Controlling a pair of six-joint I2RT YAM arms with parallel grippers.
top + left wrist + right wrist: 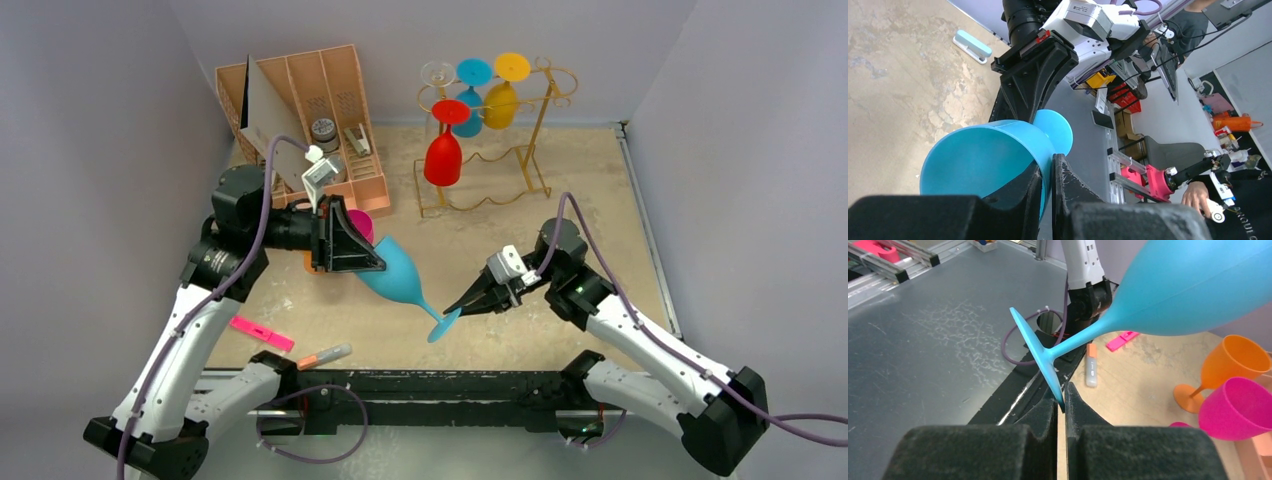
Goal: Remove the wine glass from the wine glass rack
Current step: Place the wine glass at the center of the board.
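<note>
**Position.** The wine glass [398, 277], blue, is clear of the wine glass rack [537, 130]. It hangs tilted above the table [600, 200], spanning both tools. Its bowl points toward the left tool [378, 262] and its foot toward the right tool [452, 310]. The rack stands well apart at the far side of the table, with 4 glasses [443, 155] hanging from it bowl-down.

**Visibility.** In the top view the left tool covers the bowl's rim, and a pink glass [361, 224] behind that tool shows only in part. In the left wrist view the bowl hides the stem. In the right wrist view the bowl runs off the frame edge.

**Tools.** The left tool is drawn in narrow. Its fingers [1070, 190] pinch the bowl wall at the rim, 1 inside and 1 outside. The right tool is closed to a slit, its fingertips [1075, 405] clamped on the edge of the foot.
</note>
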